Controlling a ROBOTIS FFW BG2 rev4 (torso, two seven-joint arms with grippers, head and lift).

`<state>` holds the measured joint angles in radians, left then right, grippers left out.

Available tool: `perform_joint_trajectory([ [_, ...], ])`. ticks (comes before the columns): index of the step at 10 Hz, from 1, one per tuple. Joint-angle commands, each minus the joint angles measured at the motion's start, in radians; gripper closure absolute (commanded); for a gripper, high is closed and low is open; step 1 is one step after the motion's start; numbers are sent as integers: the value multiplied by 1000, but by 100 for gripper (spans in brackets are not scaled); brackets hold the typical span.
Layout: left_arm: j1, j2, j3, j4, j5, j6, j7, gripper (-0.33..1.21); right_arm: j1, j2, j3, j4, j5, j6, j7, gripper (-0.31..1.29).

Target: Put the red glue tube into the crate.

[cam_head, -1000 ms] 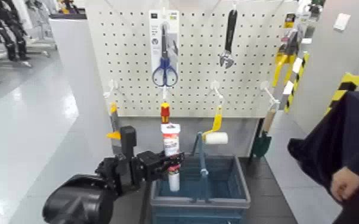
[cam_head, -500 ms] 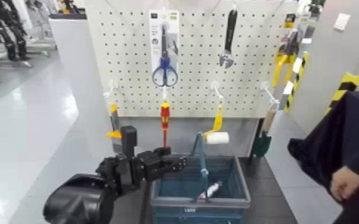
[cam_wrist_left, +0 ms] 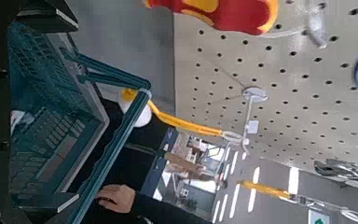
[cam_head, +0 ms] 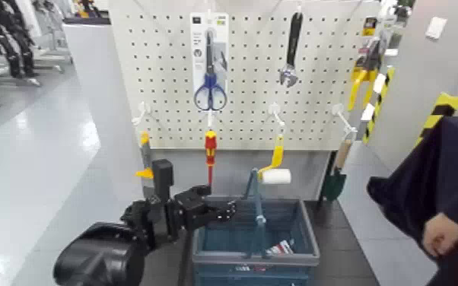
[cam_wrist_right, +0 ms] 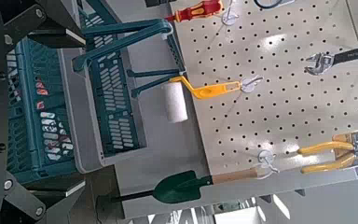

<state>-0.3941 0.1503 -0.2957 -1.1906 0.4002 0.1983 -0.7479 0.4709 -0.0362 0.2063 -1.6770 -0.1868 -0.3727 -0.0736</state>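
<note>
Already the tube [cam_head: 281, 247] lies flat on the crate [cam_head: 308, 236] floor near the right wall, while the left gripper [cam_head: 228, 208] hangs open and empty over the crate's left rim, presumably having nothing left to carry.

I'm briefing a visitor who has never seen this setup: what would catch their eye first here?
Probably the white pegboard straight ahead, hung with blue-handled scissors, a wrench and a red-and-yellow screwdriver. Below it stands the crate with its blue hoop handle, the red glue tube lying inside at its right. The left gripper hovers over the crate's left rim, jaws open.
</note>
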Motion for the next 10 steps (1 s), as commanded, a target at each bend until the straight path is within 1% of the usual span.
perform_joint_trajectory([
  [1,103,9,52,-182,-47,10,74,-7,0,-1,1,-3,0,0,0,24],
  [2,164,8,73,-261,-78,1,131,-7,2,-1,1,-3,0,0,0,24],
  [3,230,-9,110,-340,-112,1,185,-7,2,-2,1,-4,-2,2,0,24],
  [5,343,-38,164,-465,-187,1,251,-6,2,-5,2,-4,-7,3,5,24],
  [6,386,-38,181,-518,-230,-16,274,-4,2,-7,2,-6,-8,6,6,23],
  [7,446,-35,178,-557,-238,-51,343,2,3,-7,2,-7,-8,6,6,23],
  [8,508,-41,176,-583,-236,-76,406,2,3,-8,-1,-7,-10,8,14,23],
  [10,612,-52,179,-644,-241,-71,479,3,5,-10,-2,-10,-10,8,21,23],
])
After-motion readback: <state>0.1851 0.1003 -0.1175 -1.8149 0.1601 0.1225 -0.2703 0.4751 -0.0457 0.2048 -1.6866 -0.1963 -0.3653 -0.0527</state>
